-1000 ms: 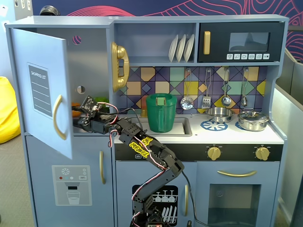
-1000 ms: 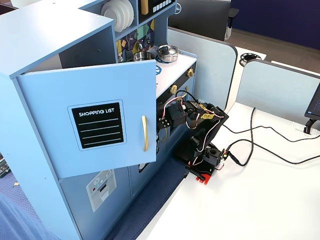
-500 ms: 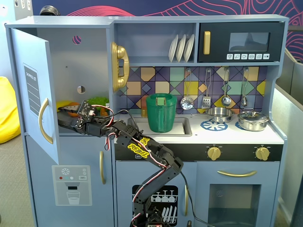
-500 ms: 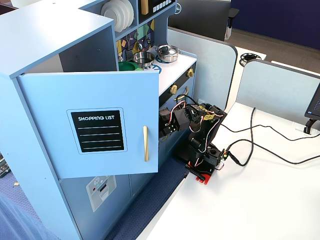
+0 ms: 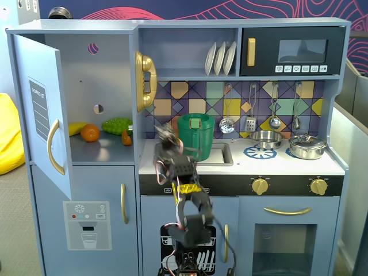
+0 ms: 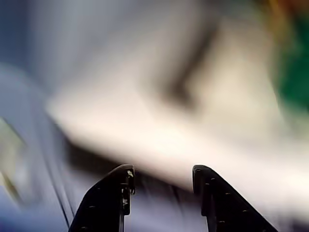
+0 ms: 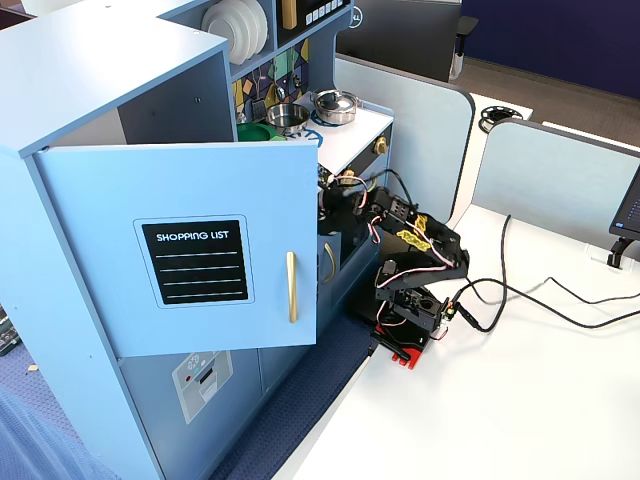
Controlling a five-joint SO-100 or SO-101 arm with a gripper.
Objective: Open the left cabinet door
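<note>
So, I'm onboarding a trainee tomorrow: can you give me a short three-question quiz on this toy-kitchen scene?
1. True or false: the left cabinet door stands swung open.
2. What lies on the shelf behind that door? A) toy fruit and vegetables B) plates C) a pot
3. In the wrist view, how do the jaws of the pincer stand, and is anything between them?

Key:
1. True; it is wide open in both fixed views.
2. A; an orange, a banana and green produce.
3. Apart, with nothing between them.
</note>
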